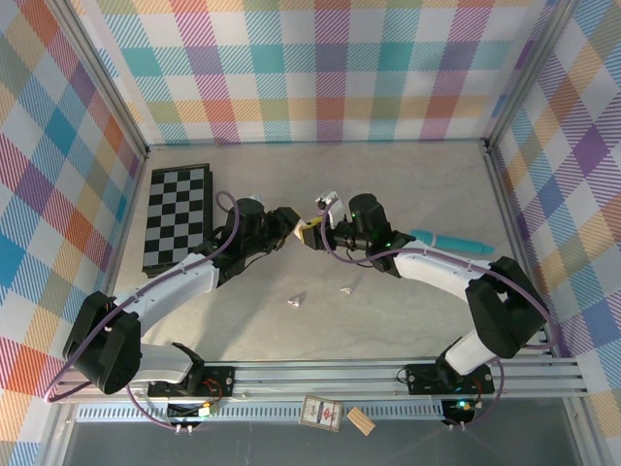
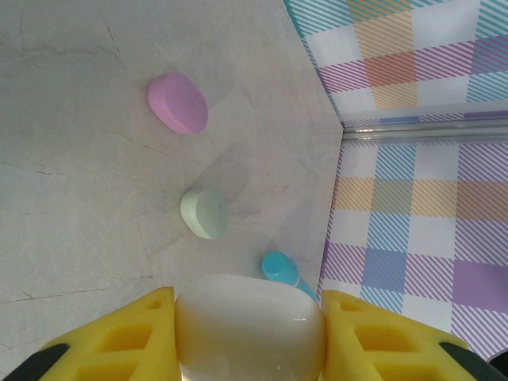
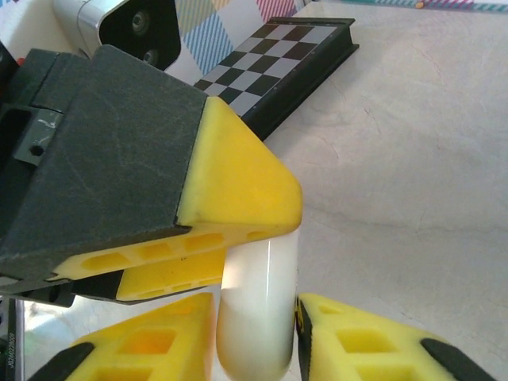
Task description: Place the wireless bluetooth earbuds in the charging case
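Note:
A glossy white charging case (image 2: 250, 333) sits closed between my left gripper's (image 2: 248, 305) yellow pads. In the right wrist view the same case (image 3: 258, 317) stands on edge. My right gripper (image 3: 255, 321) is closing on its lower part, a pad on either side of it. A left finger (image 3: 238, 186) presses the case from above. In the top view the two grippers meet above mid-table, left gripper (image 1: 289, 225) facing right gripper (image 1: 321, 231), with the case (image 1: 308, 232) between them. Two tiny whitish earbuds (image 1: 297, 300) (image 1: 346, 288) lie loose on the table nearer the arm bases.
A pink case (image 2: 178, 102) and a pale mint case (image 2: 205, 213) lie on the table beyond the left gripper. A teal wand-shaped object (image 1: 451, 240) lies to the right, its end (image 2: 279, 268) under the right arm. A chessboard (image 1: 178, 216) lies at far left. Plaid walls surround the table.

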`<action>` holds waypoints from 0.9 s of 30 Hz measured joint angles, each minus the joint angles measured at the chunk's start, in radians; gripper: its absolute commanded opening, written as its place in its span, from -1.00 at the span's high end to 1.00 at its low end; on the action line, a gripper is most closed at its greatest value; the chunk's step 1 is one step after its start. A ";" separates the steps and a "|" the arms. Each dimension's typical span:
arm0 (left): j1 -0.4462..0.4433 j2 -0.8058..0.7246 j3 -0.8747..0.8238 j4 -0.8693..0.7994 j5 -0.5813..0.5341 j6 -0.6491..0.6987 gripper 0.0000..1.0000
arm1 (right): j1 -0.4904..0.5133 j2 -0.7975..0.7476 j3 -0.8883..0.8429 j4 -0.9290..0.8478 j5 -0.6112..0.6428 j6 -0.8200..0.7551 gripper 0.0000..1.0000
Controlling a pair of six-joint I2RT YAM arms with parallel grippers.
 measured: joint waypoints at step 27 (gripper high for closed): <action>-0.001 -0.244 0.051 -0.100 -0.013 0.729 -0.99 | -0.078 -0.186 0.024 -0.325 -0.124 -0.159 0.64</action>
